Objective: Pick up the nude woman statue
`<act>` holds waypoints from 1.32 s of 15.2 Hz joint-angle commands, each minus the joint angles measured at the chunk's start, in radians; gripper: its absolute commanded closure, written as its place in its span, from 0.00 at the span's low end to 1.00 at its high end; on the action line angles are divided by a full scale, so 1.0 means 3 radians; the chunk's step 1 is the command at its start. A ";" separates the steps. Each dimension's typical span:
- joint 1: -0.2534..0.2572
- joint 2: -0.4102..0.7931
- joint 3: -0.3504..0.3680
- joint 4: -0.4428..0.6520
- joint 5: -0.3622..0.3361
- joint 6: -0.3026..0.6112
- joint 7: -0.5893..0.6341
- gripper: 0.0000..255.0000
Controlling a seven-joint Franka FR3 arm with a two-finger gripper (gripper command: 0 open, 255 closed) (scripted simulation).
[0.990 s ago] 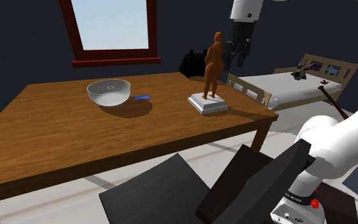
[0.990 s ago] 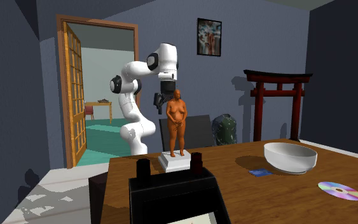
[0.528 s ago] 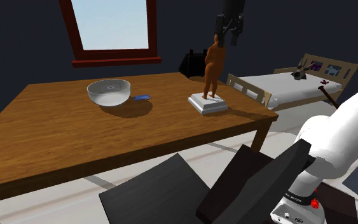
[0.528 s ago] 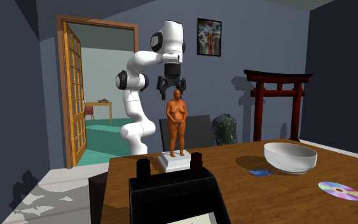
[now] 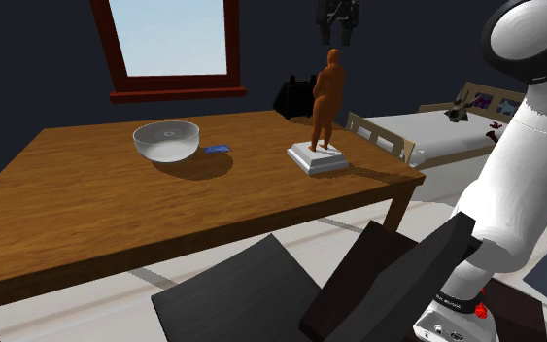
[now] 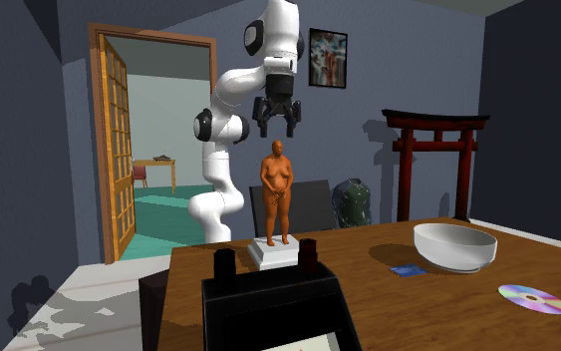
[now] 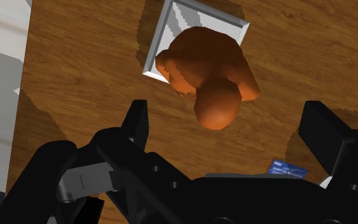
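- Hanging above the head of the orange-brown statue of a standing nude woman [image 5: 326,97], with a clear gap between them, the all-black two-finger claw [image 6: 277,129] has its fingers spread wide and grips nothing.
- Seen along the claw, the figure's rounded head lies between the two fingers, touched by neither.
- The statue stands upright on its white square plinth [image 5: 318,158], near the end of the brown wooden worktop [image 5: 86,204] at the shoulder view's right.
- A shallow, pale grey round bowl [image 5: 167,141] sits well apart from the statue toward the shoulder view's left, with a small blue card [image 5: 217,148] just beside it.
- A shiny flat disc [image 6: 533,298] lies on the worktop, to the right of the bowl in the second exterior view.
- A white bed with a pale wooden frame [image 5: 427,136] stands past the worktop's end.
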 commanded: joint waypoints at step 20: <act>0.0012 -0.0114 0.0013 -0.0299 -0.0023 0.0183 0.0012 1.00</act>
